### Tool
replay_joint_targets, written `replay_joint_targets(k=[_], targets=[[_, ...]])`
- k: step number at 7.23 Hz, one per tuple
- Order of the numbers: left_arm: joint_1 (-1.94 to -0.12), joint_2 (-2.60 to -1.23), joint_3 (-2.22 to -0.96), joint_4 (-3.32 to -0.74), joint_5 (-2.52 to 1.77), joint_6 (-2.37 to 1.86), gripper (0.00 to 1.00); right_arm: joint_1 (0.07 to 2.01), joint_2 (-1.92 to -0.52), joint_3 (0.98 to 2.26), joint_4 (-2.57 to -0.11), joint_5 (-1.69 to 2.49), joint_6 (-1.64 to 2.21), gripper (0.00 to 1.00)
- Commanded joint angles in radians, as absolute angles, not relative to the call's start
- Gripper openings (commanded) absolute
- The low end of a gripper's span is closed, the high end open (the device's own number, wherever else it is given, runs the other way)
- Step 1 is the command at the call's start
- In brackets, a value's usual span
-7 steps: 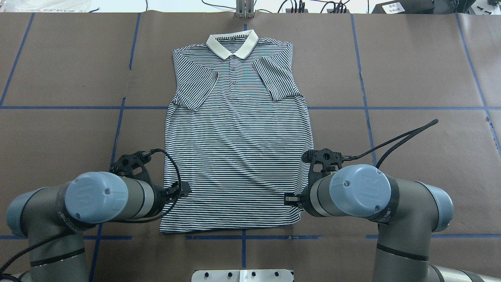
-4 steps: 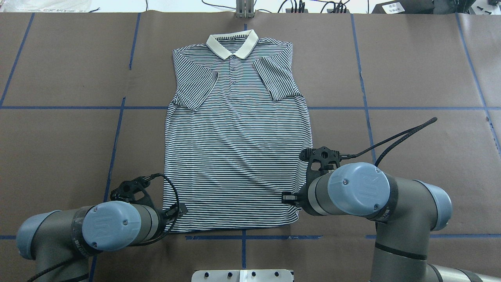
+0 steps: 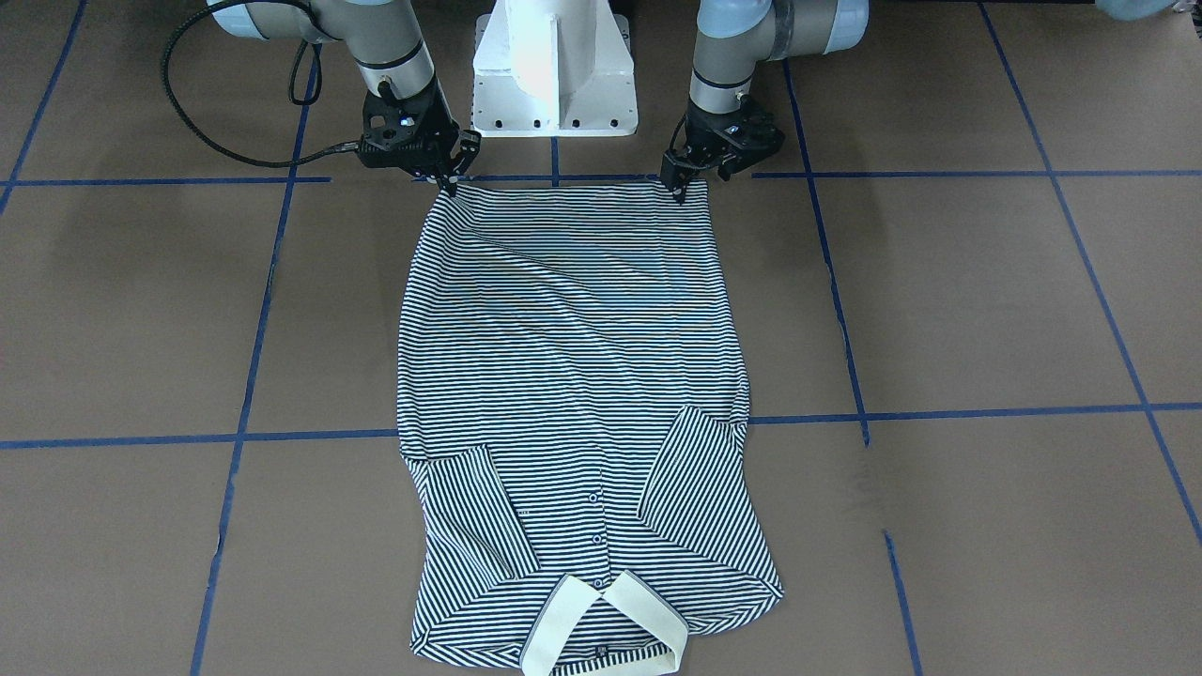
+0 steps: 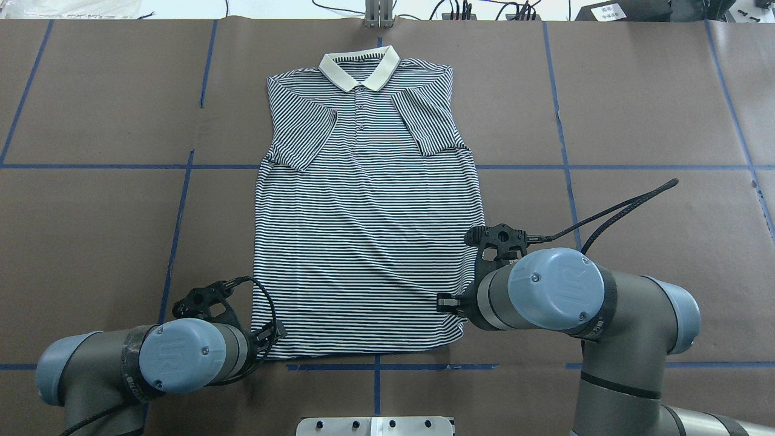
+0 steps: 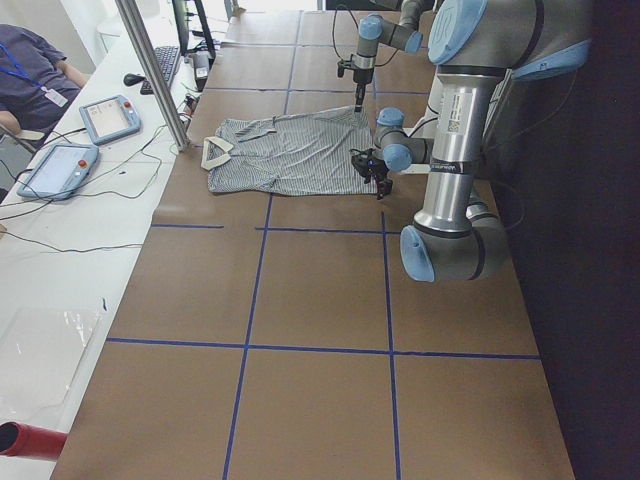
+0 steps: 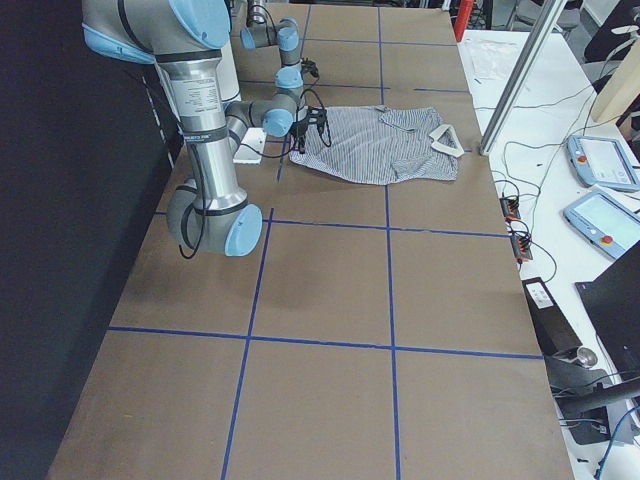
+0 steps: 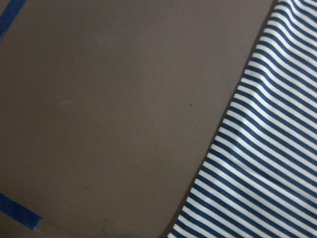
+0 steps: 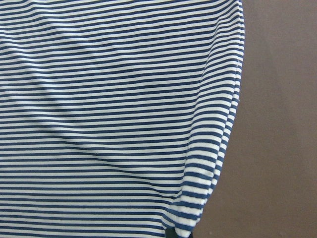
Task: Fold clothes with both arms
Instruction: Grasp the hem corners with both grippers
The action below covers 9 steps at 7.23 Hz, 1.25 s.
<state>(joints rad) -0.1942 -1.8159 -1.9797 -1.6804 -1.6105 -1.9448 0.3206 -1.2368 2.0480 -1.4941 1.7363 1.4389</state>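
Just in front of the white base (image 3: 554,66), the polo shirt (image 3: 573,329) lies flat on the brown table (image 3: 986,300). It is buttons up, both sleeves folded in over the chest, with the cream collar (image 3: 601,629) at the far end. Its hem is nearest the arms — the left gripper (image 3: 678,186) stands at one hem corner, the right gripper (image 3: 449,178) at the other, tips down at the cloth. The right is pinching fabric; whether the left is spread or pinching too I cannot tell. The blue joint caps (image 4: 557,289) carry lettering — a raised UR mark.
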Motion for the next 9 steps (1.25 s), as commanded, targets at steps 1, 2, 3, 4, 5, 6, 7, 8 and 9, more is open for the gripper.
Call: replay_joint_targets(k=[1,2,3,4,5,6,7,8,9], targets=[[-0.193,-1.816,-1.98,-1.68,-1.611,-1.945,0.76,0.328,-1.236,2.049,-1.494,1.741,1.439,0.0],[-0.193,-1.816,-1.98,-1.68,-1.612,-1.945,0.57,0.33,-1.238,2.049,-1.494,1.741,1.439,0.0],[-0.193,-1.818,-1.982,-1.68,-1.612,-1.945,0.42,0.331,-1.238,2.049,-1.494,1.743,1.439,0.0],[-0.193,-1.819,-1.983,-1.68,-1.612,-1.945,0.32,0.331,-1.238,2.049,-1.496,1.743,1.439,0.0],[-0.193,-1.822,-1.993,-1.68,-1.612,-1.945,0.18,0.331,-1.238,2.049,-1.496,1.744,1.439,0.0],[-0.193,-1.827,-1.999,-1.672,-1.614,-1.944,0.06,0.331,-1.238,2.049,-1.494,1.746,1.439,0.0],[-0.193,-1.833,-2.002,-1.657,-1.614,-1.942,0.0,0.331,-1.238,2.048,-1.496,1.746,1.439,0.0],[-0.196,-1.833,-2.028,-1.652,-1.614,-1.942,0.0,0.333,-1.238,2.051,-1.496,1.749,1.439,0.0],[-0.196,-1.832,-2.073,-1.611,-1.614,-1.934,0.0,0.334,-1.244,2.068,-1.496,1.753,1.439,0.0]])
